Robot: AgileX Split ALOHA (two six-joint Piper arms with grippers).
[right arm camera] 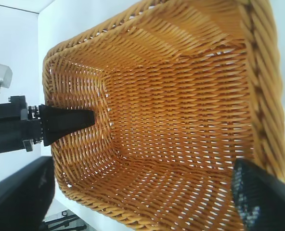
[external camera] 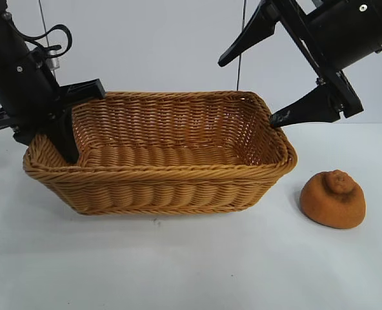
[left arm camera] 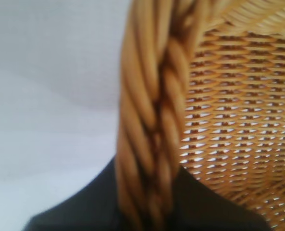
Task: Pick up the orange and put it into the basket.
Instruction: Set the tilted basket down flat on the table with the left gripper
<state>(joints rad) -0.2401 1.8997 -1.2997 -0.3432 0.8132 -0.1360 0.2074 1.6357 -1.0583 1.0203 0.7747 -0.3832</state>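
The left gripper (external camera: 65,123) is clamped on the basket (external camera: 178,187) rim at its left end (one finger inside, one outside). The right gripper (external camera: 255,84) hangs wide open above the right end. The orange (external camera: 333,199) sits on the table (external camera: 178,271) just right of the basket

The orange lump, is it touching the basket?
Apart. The exterior view shows a strip of bare white table between the orange and the basket wall beside it.

We see a knobby, dull orange-brown orange (external camera: 333,199) resting on the table just beside an upright tan rectangular wicker basket (external camera: 159,187).
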